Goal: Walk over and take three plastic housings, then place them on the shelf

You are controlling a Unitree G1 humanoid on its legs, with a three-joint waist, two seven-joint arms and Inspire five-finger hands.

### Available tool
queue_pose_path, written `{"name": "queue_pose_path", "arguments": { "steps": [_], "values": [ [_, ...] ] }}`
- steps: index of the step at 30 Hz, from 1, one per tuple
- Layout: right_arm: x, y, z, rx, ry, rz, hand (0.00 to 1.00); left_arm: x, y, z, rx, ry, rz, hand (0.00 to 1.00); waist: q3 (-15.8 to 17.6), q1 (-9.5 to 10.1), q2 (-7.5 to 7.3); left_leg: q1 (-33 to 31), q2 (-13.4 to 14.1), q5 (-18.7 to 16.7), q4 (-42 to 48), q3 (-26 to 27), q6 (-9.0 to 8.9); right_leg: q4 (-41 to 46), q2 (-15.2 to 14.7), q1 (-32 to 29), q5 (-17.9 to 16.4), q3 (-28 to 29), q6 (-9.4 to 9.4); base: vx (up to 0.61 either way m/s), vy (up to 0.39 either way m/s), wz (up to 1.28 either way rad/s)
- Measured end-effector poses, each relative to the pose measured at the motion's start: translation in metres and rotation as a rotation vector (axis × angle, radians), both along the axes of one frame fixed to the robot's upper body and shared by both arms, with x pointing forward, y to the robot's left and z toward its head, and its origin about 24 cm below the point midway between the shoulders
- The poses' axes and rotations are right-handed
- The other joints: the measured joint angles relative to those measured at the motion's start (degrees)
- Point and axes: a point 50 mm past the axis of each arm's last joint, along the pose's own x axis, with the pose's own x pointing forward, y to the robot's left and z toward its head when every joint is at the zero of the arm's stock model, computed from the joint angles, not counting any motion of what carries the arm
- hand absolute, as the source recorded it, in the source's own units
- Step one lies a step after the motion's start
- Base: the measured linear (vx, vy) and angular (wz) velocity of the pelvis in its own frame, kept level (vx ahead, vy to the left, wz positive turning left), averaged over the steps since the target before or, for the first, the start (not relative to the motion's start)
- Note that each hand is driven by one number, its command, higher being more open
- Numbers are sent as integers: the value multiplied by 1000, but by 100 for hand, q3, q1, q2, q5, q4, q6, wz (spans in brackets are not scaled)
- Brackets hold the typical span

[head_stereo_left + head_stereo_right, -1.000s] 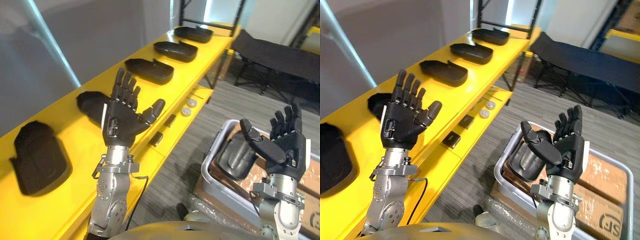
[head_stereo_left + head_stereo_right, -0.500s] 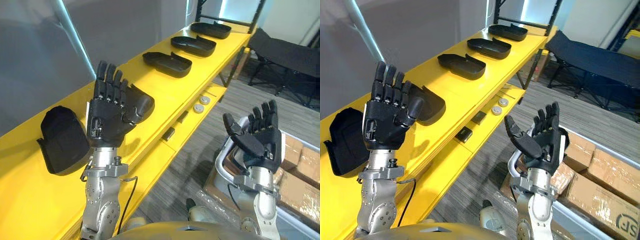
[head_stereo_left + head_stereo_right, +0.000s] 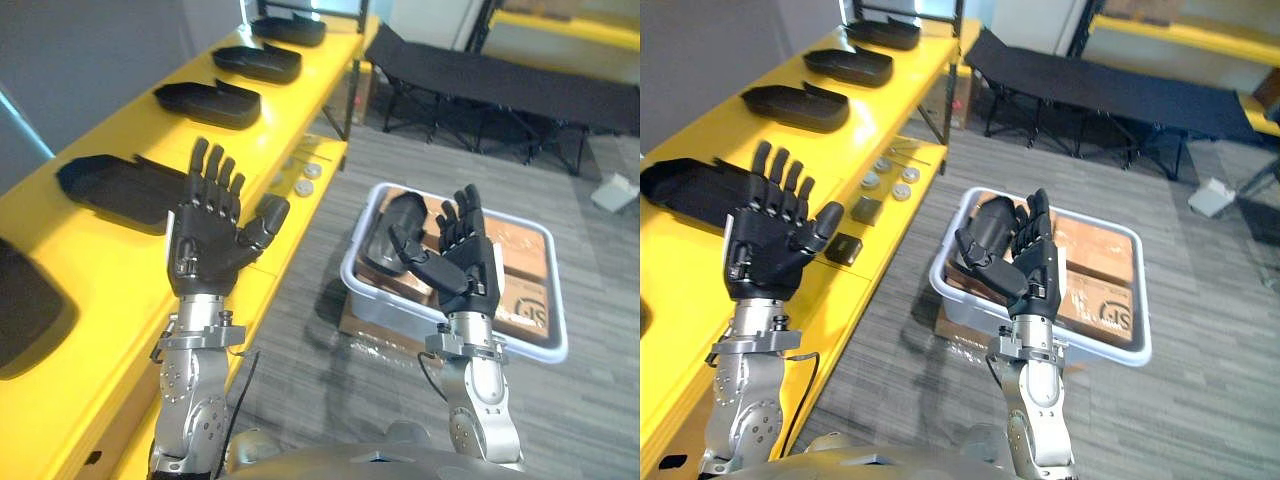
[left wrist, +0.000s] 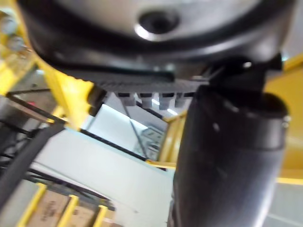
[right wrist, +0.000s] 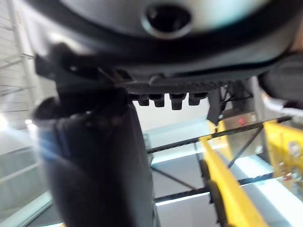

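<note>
The humanoid stands between a long yellow shelf [image 3: 110, 262] on its left and a grey tote [image 3: 548, 342] on the floor ahead, both arms raised and both palms bare. The left hand [image 3: 205, 250] is held up over the shelf's front edge, fingers straight and spread, thumb out, gripping nothing. The right hand [image 3: 462, 262] is lifted in front of the tote, equally wide and empty. Five black plastic housings [image 3: 206, 103] lie in a row along the shelf top, well apart from one another, the nearest partly cut off at the frame edge. One more housing [image 3: 400, 214] rests inside the tote at its shelf-side end, beside cardboard boxes [image 3: 515, 262], just beyond the right thumb. A black folding cot [image 3: 470, 75] stands further back. With nothing in either hand, no carry is under way. How many of the shelved pieces count toward the three cannot be told from the scene; by appearances the housing in the tote is the next to be picked up, which would call for stepping closer and reaching down with the right hand
</note>
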Motion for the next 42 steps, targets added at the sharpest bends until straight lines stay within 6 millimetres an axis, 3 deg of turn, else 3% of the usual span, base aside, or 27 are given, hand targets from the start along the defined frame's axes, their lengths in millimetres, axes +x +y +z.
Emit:
{"name": "queue_pose_path", "arguments": {
  "steps": [2, 3, 4, 7, 8, 9, 10, 11, 13, 16, 20, 22, 25, 28, 30, 31, 34, 36, 42],
  "values": [
    [-3, -7, -5, -27, 31, 3, 100, -4, 4, -8, -22, 41, 41, 100, 83, -153, 64, 202, 154, 203, -292, 172, -156, -699, 236, 269, -115, -235, 317, 11, -335, -74],
    [-4, -10, -6, -37, 38, 5, 100, -6, 5, -10, -35, 47, 54, 100, 110, -216, 110, 237, 230, 232, -303, 170, -130, -868, 343, 350, -97, -240, 326, 9, -340, -62],
    [-7, -16, -7, -54, 51, -2, 100, -7, 5, -12, -53, 54, 67, 100, 153, -277, 168, 303, 337, 291, -299, 142, -48, -1022, 493, 429, -34, -200, 264, -3, -173, -49],
    [-17, -31, -13, -89, 91, 2, 100, -14, 10, -15, -105, 54, 85, 100, 176, -375, 147, 226, 379, 581, -20, -255, 496, -1322, 671, 479, 94, 142, 80, -14, -177, -52],
    [-18, -32, -14, -96, 95, 6, 100, -14, 11, -14, -111, 46, 87, 100, 207, -377, 102, 145, 362, 480, 99, -431, 648, -1398, 677, 479, 125, 231, 50, -48, -67, -63],
    [-19, -35, -14, -108, 97, 8, 100, -15, 12, -13, -119, 30, 86, 100, 261, -331, 133, 62, 97, 105, 231, -985, 696, -1575, 651, 480, 208, 421, -17, -70, 78, -67],
    [-18, -38, -13, -118, 94, 5, 100, -15, 12, -12, -115, 17, 85, 100, 310, -279, 211, 41, -106, -176, 272, -1211, 744, -1701, 689, 482, 301, 541, -9, -75, 115, -65],
    [-19, -40, -12, -120, 96, -8, 100, -15, 12, -11, -107, 3, 79, 100, 351, -301, 273, 28, -138, -311, 270, -1332, 841, -1735, 699, 469, 357, 539, 31, -93, 119, -42],
    [-19, -45, -12, -95, 101, -66, 100, -13, 9, -7, -96, -37, 55, 100, 409, -346, 316, 98, -394, -369, -20, -1538, 724, -1722, 591, 276, 542, 645, 237, -79, 107, -23],
    [-17, -45, -21, -67, 141, -144, 100, -8, 2, -10, -70, -29, -3, 100, 546, -321, 171, 183, -631, -476, -108, -1445, 535, -1761, 352, 236, 709, 681, 407, -82, 180, -17],
    [10, -56, -42, -68, 225, -250, 100, 3, -5, -7, 11, -36, -84, 100, 700, -198, 27, -60, -822, -674, 135, -1450, 257, -1996, 131, 164, 1040, 488, 451, -111, 142, -15],
    [28, -64, -43, -67, 238, -317, 100, 11, -9, 3, 55, -81, -119, 100, 850, -167, 9, -461, -882, -768, 498, -1596, 256, -2128, 41, 71, 1218, 334, 423, -174, 136, 18],
    [69, -77, -21, -92, 193, -401, 100, 25, -15, 19, 94, -146, -159, 100, 1197, -25, 49, -1075, -888, -857, 1008, -1805, 261, -2340, 13, -102, 1484, 130, 419, -185, 88, 25],
    [110, -102, 25, -153, 99, -471, 100, 34, -30, 26, 100, -168, -241, 100, 1501, 125, 177, -1576, -886, -840, 1324, -2123, 251, -2426, 41, -249, 1639, -100, 427, -148, 23, 38],
    [133, -116, 60, -179, 51, -500, 100, 39, -42, 18, 120, -125, -323, 100, 1549, 268, 222, -1865, -886, -806, 1427, -2250, 253, -2428, 61, -406, 1725, -214, 422, -118, 11, 21],
    [135, -117, 63, -184, 48, -502, 100, 40, -43, 16, 124, -118, -331, 100, 1553, 286, 224, -1883, -886, -804, 1431, -2259, 255, -2429, 62, -416, 1731, -229, 417, -68, 10, 15],
    [158, -127, 102, -237, 7, -510, 100, 47, -54, -1, 163, -40, -417, 100, 1666, 477, 253, -2189, -895, -805, 1588, -2410, 258, -2429, 72, -546, 1811, -439, 366, -67, 27, 16],
    [165, -127, 114, -263, 0, -505, 100, 49, -59, -6, 173, -17, -448, 100, 1715, 553, 280, -2356, -912, -806, 1690, -2488, 259, -2429, 72, -623, 1855, -535, 358, -78, 43, 16],
    [181, -118, 130, -294, 21, -477, 100, 55, -72, -18, 186, 30, -518, 100, 1872, 753, 441, -2553, -966, -800, 1873, -2670, 274, -2428, 62, -623, 1947, -794, 332, -51, 33, 13]
  ]
}}
